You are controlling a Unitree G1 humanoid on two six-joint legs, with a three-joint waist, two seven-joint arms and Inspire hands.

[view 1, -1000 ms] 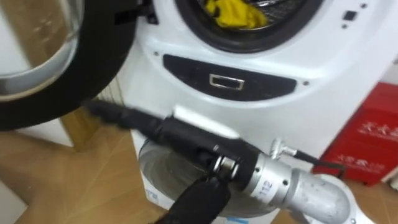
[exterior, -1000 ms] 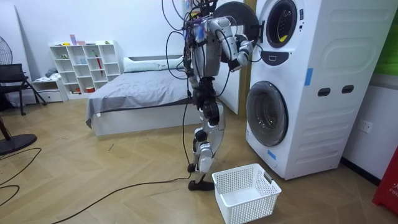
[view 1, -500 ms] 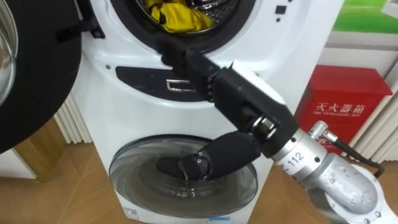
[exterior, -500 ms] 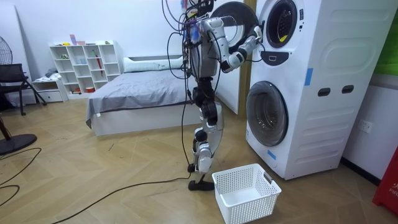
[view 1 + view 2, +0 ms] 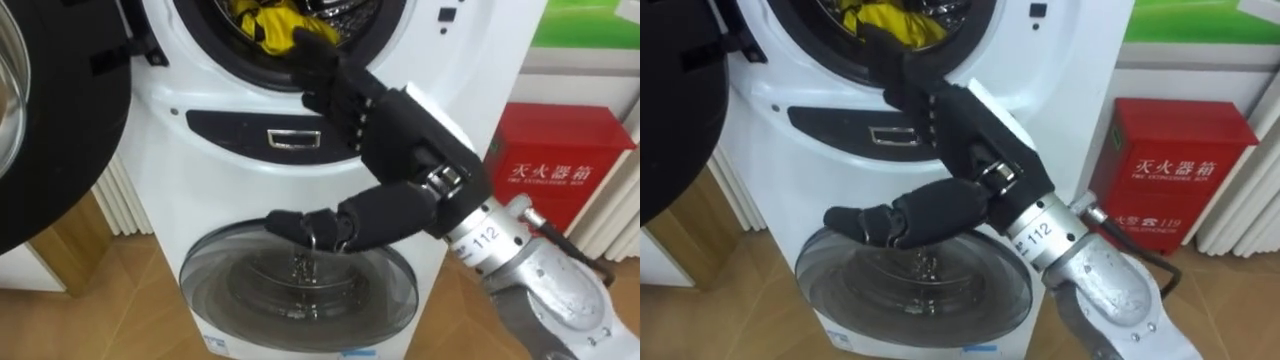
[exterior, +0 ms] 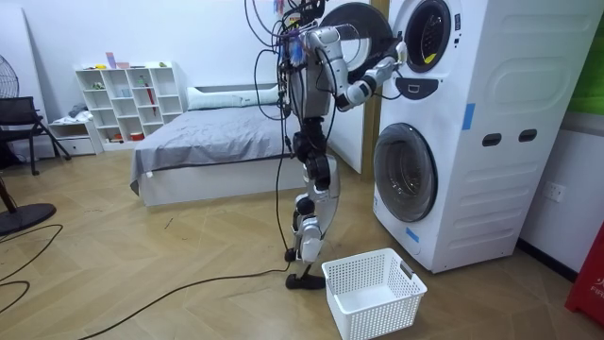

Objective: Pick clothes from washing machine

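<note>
Fingers of right hand (image 5: 398,132) stretch unclenched at drum mouth (image 5: 222,48), by yellow clothes (image 5: 262,22). Open door (image 5: 70,130) left, red box (image 5: 555,172) right.

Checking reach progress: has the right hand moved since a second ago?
Yes. In the room view the right hand has gone toward the view's right and slightly up, closer to the upper washing machine and its open drum.

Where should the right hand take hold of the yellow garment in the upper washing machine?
Grip the bunched fold of the yellow garment, which lies heaped just inside the dark door rim. Come straight in from the front, over that rim. The open right hand points that way.
</note>
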